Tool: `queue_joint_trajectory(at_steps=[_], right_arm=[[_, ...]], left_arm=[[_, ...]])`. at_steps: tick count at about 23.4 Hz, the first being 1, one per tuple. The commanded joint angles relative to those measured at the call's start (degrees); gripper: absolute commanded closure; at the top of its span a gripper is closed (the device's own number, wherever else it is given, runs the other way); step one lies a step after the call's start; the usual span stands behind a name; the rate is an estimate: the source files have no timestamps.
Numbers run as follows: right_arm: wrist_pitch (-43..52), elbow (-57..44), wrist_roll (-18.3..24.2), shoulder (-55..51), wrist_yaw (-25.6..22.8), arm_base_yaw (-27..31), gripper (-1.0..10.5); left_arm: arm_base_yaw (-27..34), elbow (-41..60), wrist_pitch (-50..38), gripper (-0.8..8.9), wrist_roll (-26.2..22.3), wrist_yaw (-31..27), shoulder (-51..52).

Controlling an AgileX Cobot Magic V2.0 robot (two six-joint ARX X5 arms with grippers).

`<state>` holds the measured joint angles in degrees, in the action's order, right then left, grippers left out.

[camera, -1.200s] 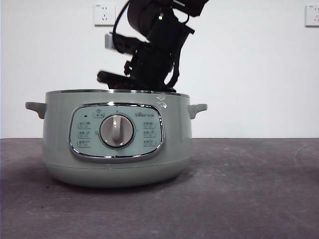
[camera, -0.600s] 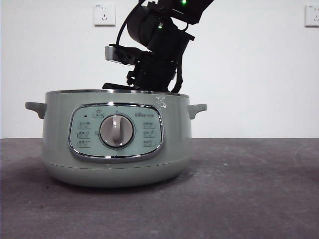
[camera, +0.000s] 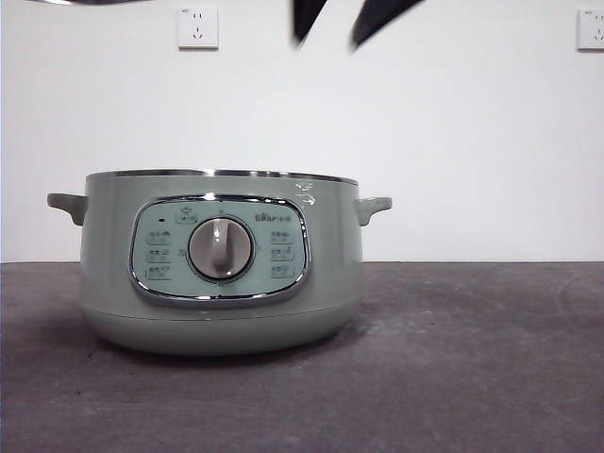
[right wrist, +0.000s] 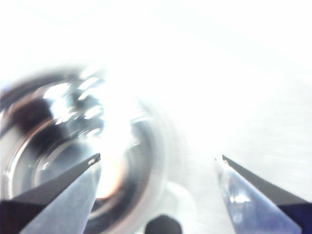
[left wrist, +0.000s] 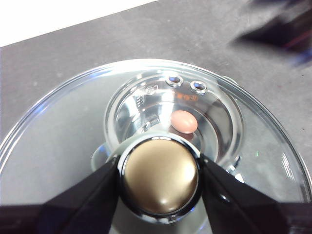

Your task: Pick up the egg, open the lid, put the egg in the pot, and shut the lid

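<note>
White wall and two pale sockets are seen behind a dark grey table (camera: 472, 377) on which the pot (camera: 219, 264) stands.

The left gripper (left wrist: 158, 175) is clamped on the knob (left wrist: 160, 176) of the lid (left wrist: 58, 146), one black jaw pressed to each side of the knob. The lid is held up off the pot, and through its glass the open pot and its shiny inner bowl are seen below. The egg (left wrist: 184, 121) is seen lying on the floor of that bowl, near its wall and apart from both grippers. At the top left corner of the front view a thin bright sliver is seen, which may be the lid's rim.

The right gripper (right wrist: 156, 163) is held with its jaws spread wide and nothing between them. Its view is washed out by glare; only a blurred shiny bowl with a faint orange glow is made out beneath it. In the front view, two dark tips (camera: 354, 21) are seen at the top edge, above the pot, and they match this open gripper.

The pot's rim is uncovered, and its dial (camera: 221, 248) faces the front camera.
</note>
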<state>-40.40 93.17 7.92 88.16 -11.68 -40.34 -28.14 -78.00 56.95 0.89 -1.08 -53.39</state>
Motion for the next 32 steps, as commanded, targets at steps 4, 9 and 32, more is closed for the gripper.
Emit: queue_joint_trajectory(at_steps=[4, 9, 32], right_arm=[[-4.1, -0.2, -2.5, -17.6, -0.6, 1.0, 5.6], [-10.0, -0.2, -3.1, -26.8, -0.6, 0.9, 5.6], [-15.6, -0.2, -3.5, -32.9, -0.5, 0.9, 5.6]], left_arm=[[0.0, -1.0, -9.5, 8.22, -2.5, 3.1, -10.4], [-0.4, -1.0, -16.5, 8.22, -2.6, 5.8, -19.4], [-0.9, -1.0, -26.0, 8.22, -2.4, 6.2, -35.3]])
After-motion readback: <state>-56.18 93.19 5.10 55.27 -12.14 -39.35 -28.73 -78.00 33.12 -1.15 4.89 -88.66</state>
